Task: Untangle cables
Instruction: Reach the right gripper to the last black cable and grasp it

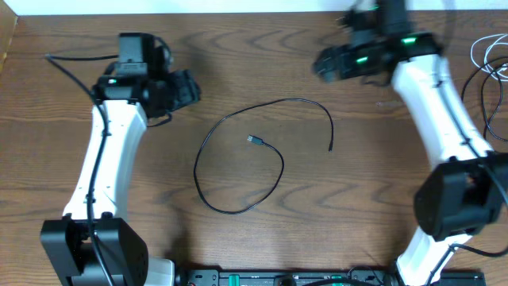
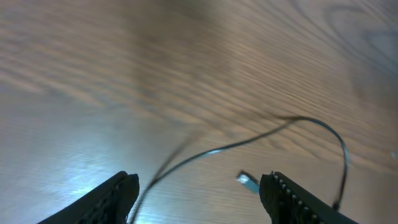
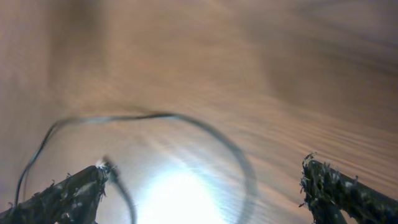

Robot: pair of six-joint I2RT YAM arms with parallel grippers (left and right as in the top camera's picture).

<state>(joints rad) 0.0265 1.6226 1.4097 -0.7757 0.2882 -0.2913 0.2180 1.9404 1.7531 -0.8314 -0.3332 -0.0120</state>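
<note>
Black cable loops whole only overhead; left wrist shows its plug.

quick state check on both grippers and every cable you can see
left gripper: open, empty
right gripper: open, empty
black cable: loose on the table in an open curl, not crossing itself, untouched
white cable: looped at the right table edge, partly out of frame
black cables beside it: partly out of frame, tangled or not cannot tell
</note>
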